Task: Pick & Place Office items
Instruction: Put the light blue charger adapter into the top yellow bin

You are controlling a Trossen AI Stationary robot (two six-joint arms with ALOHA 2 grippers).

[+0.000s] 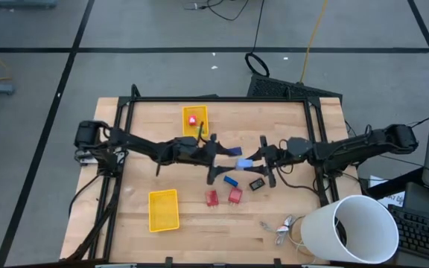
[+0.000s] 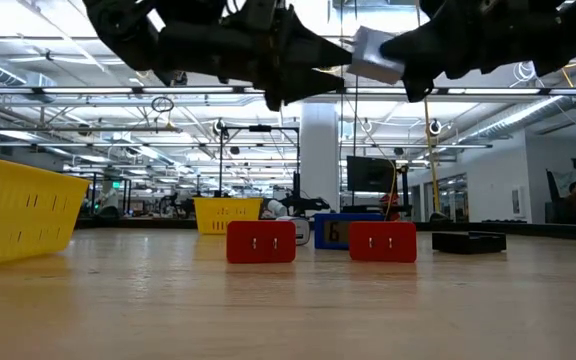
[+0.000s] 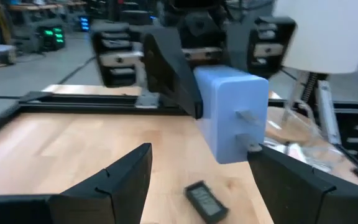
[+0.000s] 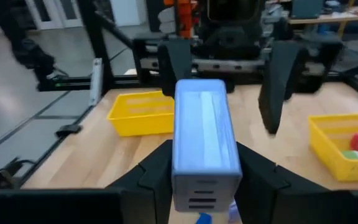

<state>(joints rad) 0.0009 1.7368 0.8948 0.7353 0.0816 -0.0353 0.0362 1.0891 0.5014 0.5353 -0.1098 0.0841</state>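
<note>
The right hand [image 1: 253, 159] grasps a pale blue block [image 1: 246, 162] mid-frame; left hand [image 1: 222, 149] released. Upper yellow tray [image 1: 195, 121] holds a red piece [image 1: 192, 119].

Two yellow trays [image 1: 164, 210] [image 1: 195, 117] on the wooden table [image 1: 132, 167]; white bucket [image 1: 350, 229] lower right; silvery metal bits [image 1: 280, 228] beside it.

Both arms dark, matte black, slim jointed links with bulkier round housings at outer ends. Left gripper [image 1: 216, 158] and right gripper [image 1: 264, 158]: flat, angular black fingers.
</note>
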